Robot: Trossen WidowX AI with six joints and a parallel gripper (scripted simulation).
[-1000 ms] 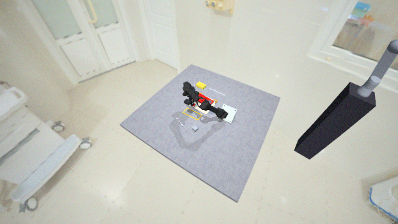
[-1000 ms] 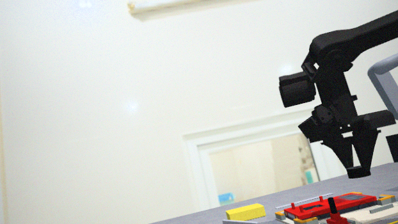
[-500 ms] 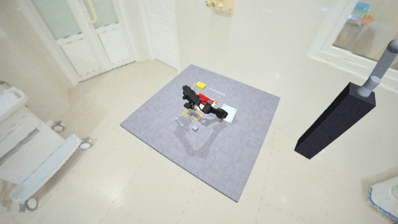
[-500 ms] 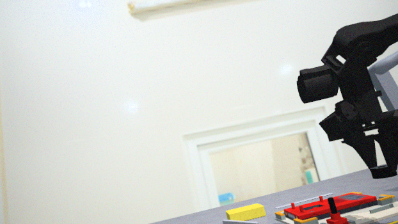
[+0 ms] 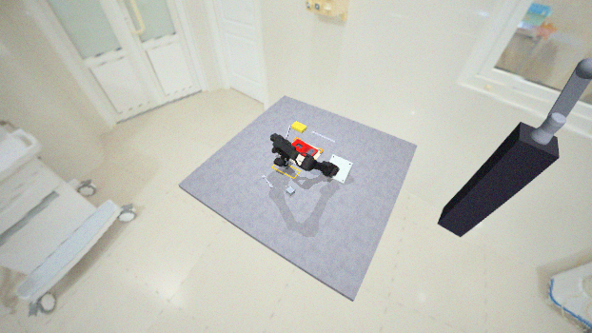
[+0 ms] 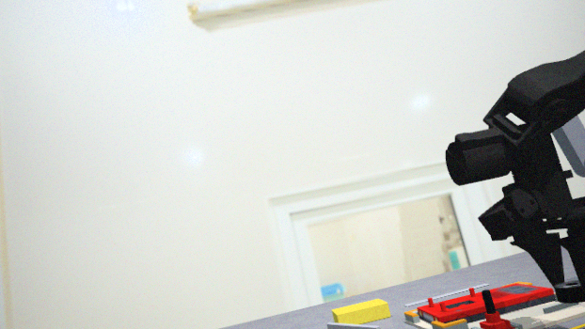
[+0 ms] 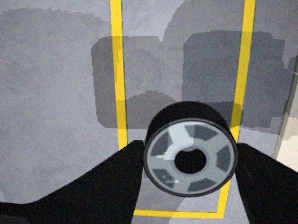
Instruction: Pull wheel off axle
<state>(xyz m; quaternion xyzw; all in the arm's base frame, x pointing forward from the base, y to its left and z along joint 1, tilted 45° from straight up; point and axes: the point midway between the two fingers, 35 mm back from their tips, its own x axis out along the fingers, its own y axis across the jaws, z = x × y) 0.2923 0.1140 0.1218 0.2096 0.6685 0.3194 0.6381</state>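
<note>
Top view gave me the square grey table mat (image 5: 305, 209) with my black arm reaching over its middle. Beside the arm lay the red and white parts board (image 5: 305, 148), and next to that the yellow-outlined rectangular marked area (image 7: 182, 50). On the wrist view my black parallel-jaw gripper (image 7: 190, 163) was clenched on the small black wheel with the grey spoked hub (image 7: 189, 157), one finger (image 7: 107, 183) on each side. I saw the wheel above the outline's near right corner, overlapping its yellow line.
</note>
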